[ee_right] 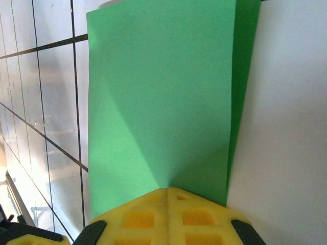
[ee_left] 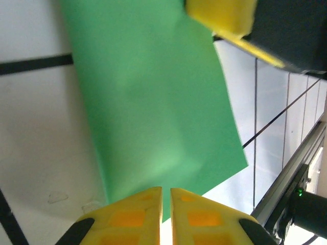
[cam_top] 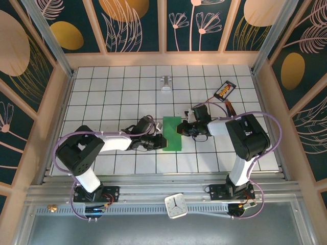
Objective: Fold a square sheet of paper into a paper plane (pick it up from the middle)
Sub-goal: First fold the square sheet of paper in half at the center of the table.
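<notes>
The square sheet of paper [cam_top: 171, 133] is bright green and lies on the tiled table folded in half as an upright rectangle, with no plane shape to it. My left gripper [cam_top: 161, 141] comes in from the left at its lower left edge. In the left wrist view its yellow fingertips [ee_left: 166, 190] stand almost together with a thin slit, over the paper's [ee_left: 153, 102] near edge. My right gripper [cam_top: 180, 130] is at the right edge. It is shut [ee_right: 167, 190], tips against the paper [ee_right: 158, 92]; a lower layer [ee_right: 246, 76] peeks out beside the top one.
A small white object [cam_top: 165, 83] lies at the back middle. A black and orange object [cam_top: 225, 90] with a cable sits at the back right. A white clock [cam_top: 177, 205] rests on the front rail. Wooden walls [cam_top: 60, 117] fence the table.
</notes>
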Available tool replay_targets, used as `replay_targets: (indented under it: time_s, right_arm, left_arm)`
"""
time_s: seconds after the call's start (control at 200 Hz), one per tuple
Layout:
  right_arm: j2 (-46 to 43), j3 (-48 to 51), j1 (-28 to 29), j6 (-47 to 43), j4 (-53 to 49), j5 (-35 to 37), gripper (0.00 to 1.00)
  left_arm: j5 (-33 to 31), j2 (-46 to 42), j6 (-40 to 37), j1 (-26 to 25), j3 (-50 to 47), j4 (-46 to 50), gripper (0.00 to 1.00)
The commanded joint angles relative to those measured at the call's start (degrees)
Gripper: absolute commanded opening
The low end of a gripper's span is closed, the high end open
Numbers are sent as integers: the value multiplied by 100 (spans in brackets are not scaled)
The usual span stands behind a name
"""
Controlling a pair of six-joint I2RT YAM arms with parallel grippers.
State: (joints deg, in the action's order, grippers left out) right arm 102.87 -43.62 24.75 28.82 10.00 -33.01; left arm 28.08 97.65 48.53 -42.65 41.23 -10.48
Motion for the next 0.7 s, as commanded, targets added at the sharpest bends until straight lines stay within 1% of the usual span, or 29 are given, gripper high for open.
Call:
replay_targets:
  time_s: [0.0,0.07,0.13,0.19,0.21,0.27,0.37,0.525,0.696]
  right_arm:
    - [391,284,-112,-261,-824,1297,0]
    - [377,292,-116,-263,-822,1306,0]
    - [379,303,-126,-264,-828,1306,0]
    - [373,301,-123,-259,-833,1306,0]
    - [360,302,-125,-262,-829,1311,0]
    - [345,309,-121,-263,-823,1315,0]
    - [348,301,-127,-264,-824,1307,0]
    - [373,295,-121,-280,-807,1299,0]
    - [338,295,-121,-290,-832,1315,0]
  left_arm:
    - [138,261,-13,0,-98,157,13]
    - [-106,221,-164,-4,-68,496,12]
    - [-189,125,-258,-6,-37,641,12]
    - [-122,88,-257,-3,-11,581,12]
    - [-83,-83,-245,-2,2,554,12]
    - [-23,-216,-230,-5,70,438,13]
    - [-158,-282,-172,54,252,309,13]
    - [-278,19,-116,322,486,128,11]
    - [-209,628,-289,364,795,215,11]
